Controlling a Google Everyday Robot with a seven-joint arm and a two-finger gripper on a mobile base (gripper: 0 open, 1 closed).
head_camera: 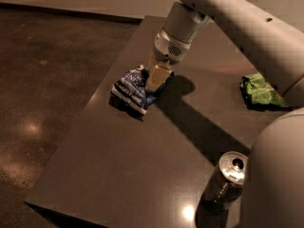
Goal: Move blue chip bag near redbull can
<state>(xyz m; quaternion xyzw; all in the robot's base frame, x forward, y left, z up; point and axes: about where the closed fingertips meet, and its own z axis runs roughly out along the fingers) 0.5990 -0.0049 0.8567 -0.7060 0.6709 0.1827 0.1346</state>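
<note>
The blue chip bag is a crinkled dark blue bag with white lettering, at the left edge of the dark table. My gripper comes down from the upper right and is closing on the bag's right end. The redbull can stands upright near the table's front right corner, silver top and pull tab showing, well apart from the bag. Part of the bag's right side is hidden behind the cream fingers.
A green chip bag lies at the table's right side. My arm's white body fills the lower right corner, next to the can. The table's left edge runs just beside the blue bag, with dark floor beyond.
</note>
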